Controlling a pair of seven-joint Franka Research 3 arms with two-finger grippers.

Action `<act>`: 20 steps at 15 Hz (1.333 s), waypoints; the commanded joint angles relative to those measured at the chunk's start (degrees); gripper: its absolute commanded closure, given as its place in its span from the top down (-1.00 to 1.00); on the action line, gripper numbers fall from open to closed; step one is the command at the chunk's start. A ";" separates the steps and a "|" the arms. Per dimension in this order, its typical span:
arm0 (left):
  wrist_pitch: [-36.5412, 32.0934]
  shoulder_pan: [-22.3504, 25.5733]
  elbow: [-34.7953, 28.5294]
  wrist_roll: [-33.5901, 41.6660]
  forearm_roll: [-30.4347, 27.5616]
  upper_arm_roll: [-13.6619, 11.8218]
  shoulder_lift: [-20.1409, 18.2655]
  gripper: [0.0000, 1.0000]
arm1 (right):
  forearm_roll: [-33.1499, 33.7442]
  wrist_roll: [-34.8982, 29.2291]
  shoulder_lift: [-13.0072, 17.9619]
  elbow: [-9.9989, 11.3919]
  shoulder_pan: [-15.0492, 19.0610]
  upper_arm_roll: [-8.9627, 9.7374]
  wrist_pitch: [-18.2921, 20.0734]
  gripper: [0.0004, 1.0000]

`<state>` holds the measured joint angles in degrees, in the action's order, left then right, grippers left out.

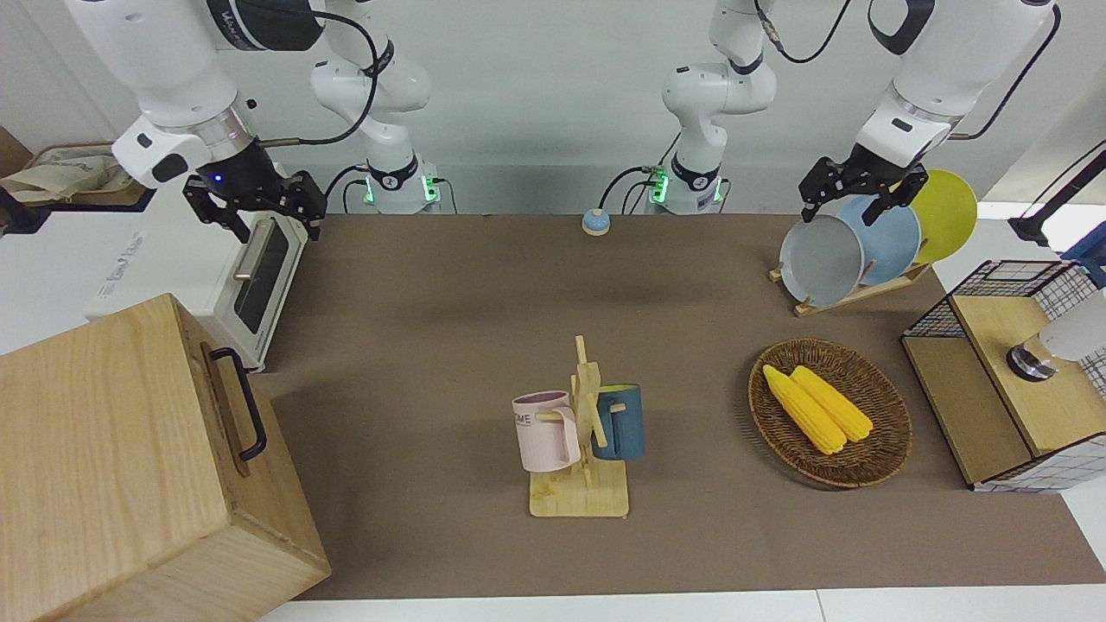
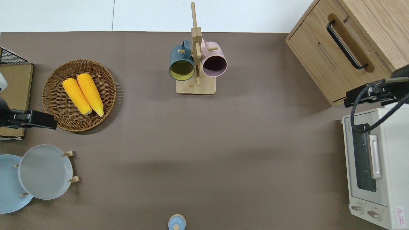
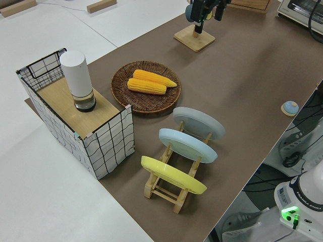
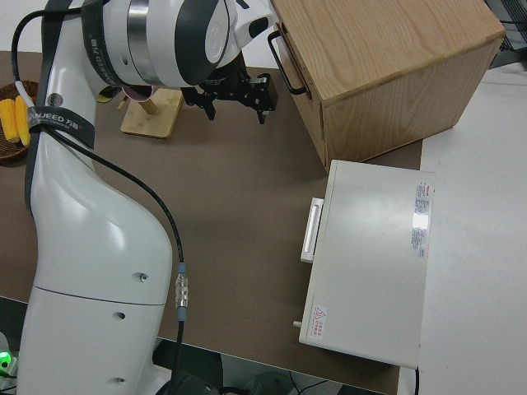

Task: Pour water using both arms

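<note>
Right gripper [image 1: 259,212] upper left of front view, fingers spread, empty. Left gripper [image 1: 851,192] upper right (by the plate rack [image 1: 851,289]), also spread, holding nothing.

Left arm [image 1: 916,95]: white, jointed, raised at its end of the table, empty.
Right arm [image 1: 164,78]: white, jointed, raised likewise, empty.

Both arms hang raised, left end effector [image 1: 851,192] and right end effector [image 1: 257,210] open, empty.
</note>
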<state>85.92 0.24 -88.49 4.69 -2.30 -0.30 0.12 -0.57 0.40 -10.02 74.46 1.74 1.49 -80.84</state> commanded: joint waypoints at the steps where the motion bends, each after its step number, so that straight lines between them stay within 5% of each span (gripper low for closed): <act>1: 0.21 0.02 0.33 -0.55 -0.25 0.03 -0.03 1.00 | -0.75 1.01 2.71 1.39 0.64 0.01 -0.20 0.98; 13: 1.18 3.09 0.60 0.40 1.86 -1.02 0.50 1.00 | -0.75 0.92 2.90 2.61 0.20 1.41 -0.37 0.98; 16: 1.62 6.34 2.61 5.92 1.95 -1.02 2.16 1.00 | -0.66 0.75 2.90 5.95 0.29 6.05 -0.55 0.98; 20: 3.90 12.49 3.94 15.23 1.86 -1.02 4.27 1.00 | -0.66 0.48 2.47 12.80 0.20 12.64 -7.65 0.98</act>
<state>88.07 8.77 -86.92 13.15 -1.22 -1.64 1.80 -0.73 0.41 -8.33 80.81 1.49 9.97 -82.58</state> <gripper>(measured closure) 0.000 0.004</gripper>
